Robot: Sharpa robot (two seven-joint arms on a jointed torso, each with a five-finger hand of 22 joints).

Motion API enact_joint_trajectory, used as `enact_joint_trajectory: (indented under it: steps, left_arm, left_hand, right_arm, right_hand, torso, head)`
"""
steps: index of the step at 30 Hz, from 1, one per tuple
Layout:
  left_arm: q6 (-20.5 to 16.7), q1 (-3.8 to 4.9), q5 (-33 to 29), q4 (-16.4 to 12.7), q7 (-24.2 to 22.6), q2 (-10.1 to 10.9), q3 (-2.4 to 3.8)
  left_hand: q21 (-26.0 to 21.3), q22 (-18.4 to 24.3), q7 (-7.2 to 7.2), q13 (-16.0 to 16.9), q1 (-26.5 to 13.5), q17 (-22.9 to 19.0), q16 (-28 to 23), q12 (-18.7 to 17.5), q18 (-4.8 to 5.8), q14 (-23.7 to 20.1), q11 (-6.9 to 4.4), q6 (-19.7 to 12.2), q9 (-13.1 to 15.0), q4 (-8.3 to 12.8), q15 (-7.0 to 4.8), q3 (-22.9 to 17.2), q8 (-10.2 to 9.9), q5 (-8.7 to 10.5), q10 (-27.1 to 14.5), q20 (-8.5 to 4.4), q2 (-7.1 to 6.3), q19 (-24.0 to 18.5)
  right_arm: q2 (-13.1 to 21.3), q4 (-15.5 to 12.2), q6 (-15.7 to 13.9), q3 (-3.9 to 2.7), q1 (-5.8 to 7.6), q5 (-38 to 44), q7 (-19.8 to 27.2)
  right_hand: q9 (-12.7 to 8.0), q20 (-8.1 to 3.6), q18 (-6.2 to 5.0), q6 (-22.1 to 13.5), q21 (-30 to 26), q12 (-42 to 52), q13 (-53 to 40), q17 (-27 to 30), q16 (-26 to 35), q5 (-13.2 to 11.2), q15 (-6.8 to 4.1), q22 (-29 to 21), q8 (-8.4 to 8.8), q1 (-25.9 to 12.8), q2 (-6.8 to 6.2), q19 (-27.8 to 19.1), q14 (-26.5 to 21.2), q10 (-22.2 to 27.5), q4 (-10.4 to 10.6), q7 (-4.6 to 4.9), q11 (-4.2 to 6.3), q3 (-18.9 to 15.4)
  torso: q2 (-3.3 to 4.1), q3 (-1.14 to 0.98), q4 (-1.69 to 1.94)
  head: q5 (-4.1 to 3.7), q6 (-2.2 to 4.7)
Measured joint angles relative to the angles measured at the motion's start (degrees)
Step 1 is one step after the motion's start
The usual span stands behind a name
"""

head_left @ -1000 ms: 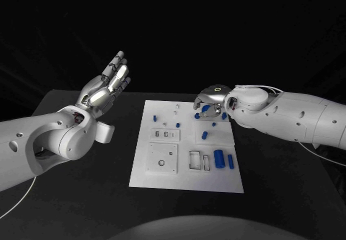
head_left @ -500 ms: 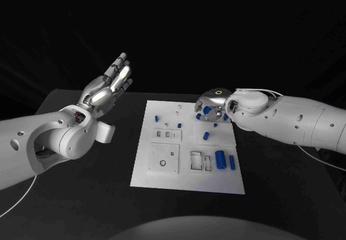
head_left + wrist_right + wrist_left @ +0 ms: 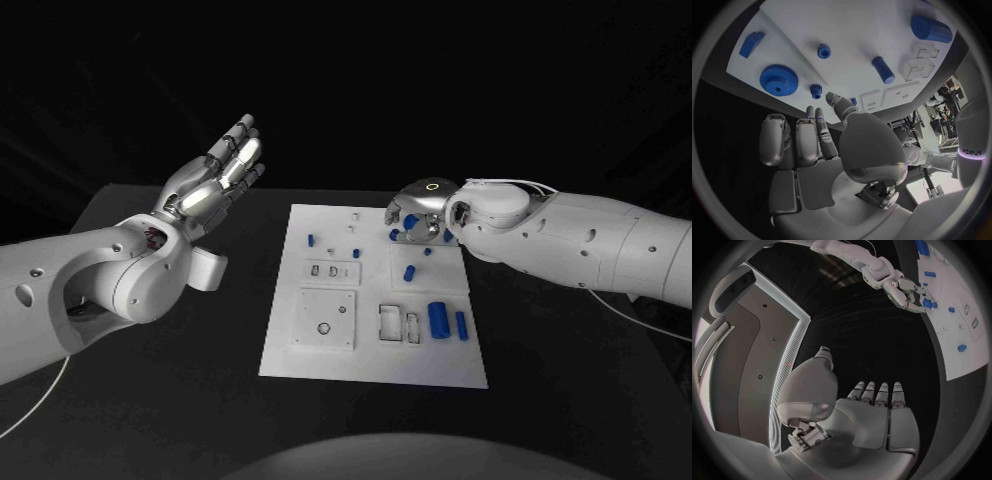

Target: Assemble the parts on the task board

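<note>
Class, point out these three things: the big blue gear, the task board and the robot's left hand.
big blue gear (image 3: 779,80), right wrist view, on its toothed face.
task board (image 3: 378,365), head view, bare near edge.
left hand (image 3: 216,177), head view, on the palm.

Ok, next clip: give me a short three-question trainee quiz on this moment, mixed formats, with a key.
1. True or false: the left hand grips a blue part.
2. Multiple choice: the right hand is (A) over the far right part of the task board, (B) resting on the bare table, (C) raised beside the left hand.
3. Fill in: in the right wrist view, the toothed blue part on the board is a large ____.

Key: 1 false, it is raised off the board to its left, fingers apart and empty. 2 A. 3 gear.
</note>
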State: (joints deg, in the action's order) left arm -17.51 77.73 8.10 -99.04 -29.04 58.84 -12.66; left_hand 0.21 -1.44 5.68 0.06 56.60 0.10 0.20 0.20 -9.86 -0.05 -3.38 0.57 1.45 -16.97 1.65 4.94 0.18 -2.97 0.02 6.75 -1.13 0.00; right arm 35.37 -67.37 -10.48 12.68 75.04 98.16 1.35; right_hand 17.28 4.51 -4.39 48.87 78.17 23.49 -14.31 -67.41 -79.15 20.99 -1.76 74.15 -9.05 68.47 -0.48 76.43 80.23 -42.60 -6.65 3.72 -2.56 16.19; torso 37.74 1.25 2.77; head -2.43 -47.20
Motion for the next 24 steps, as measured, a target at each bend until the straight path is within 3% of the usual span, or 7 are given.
enact_joint_trajectory:
  steps: [9,16,24]
  left_arm:
    - [0.5,0.0,0.3,0.0,0.5,0.2,0.0]
    - [0.9,0.0,0.9,-0.1,0.8,0.1,0.0]
    - [1.1,0.0,1.6,-0.2,1.0,0.2,0.0]
  left_hand:
    - [0.0,0.0,-0.97,0.0,0.9,0.0,0.0,0.0,0.01,0.1,1.12,0.4,0.0,0.0,0.68,0.0,0.0,0.0,-0.1,0.42,0.91,0.0]
    - [0.0,-0.1,-1.18,0.0,1.8,0.0,0.0,0.0,0.0,0.1,1.33,0.6,0.0,0.0,1.15,0.0,0.0,0.0,0.1,0.82,1.83,0.0]
    - [0.0,-0.1,-1.98,0.0,3.3,0.0,0.0,0.0,0.69,0.0,1.83,1.4,0.1,0.2,1.62,0.2,0.2,0.0,0.0,1.23,3.26,0.0]
  right_arm:
    - [-0.7,1.2,0.3,0.0,0.0,0.0,0.0]
    - [-1.2,2.4,0.5,0.0,-0.27,0.0,0.0]
    - [-1.6,3.5,0.9,0.0,-0.36,-0.1,0.1]
  right_hand:
    - [0.9,0.0,0.0,-1.1,0.0,0.0,-0.4,-0.1,0.0,3.9,0.0,0.5,-0.23,0.0,0.0,0.0,0.0,0.0,0.8,0.03,0.0,1.1]
    - [1.5,0.0,0.0,-1.1,-0.2,0.0,-0.6,0.0,0.0,7.7,0.0,0.8,-0.47,-0.1,-0.53,0.0,0.0,0.0,1.1,0.03,0.0,2.7]
    - [1.8,0.0,0.0,-1.0,-0.2,0.0,-0.7,0.1,0.0,8.2,0.21,0.8,-0.69,-0.1,-0.53,0.0,-0.2,-0.4,1.4,-0.07,-0.45,3.3]
  torso:
    - [0.0,-0.08,0.1]
    - [0.0,-0.04,0.16]
    - [0.04,-0.04,0.16]
  head:
    - [-0.22,-0.29]
    - [-0.79,0.08]
    - [-0.69,-0.31]
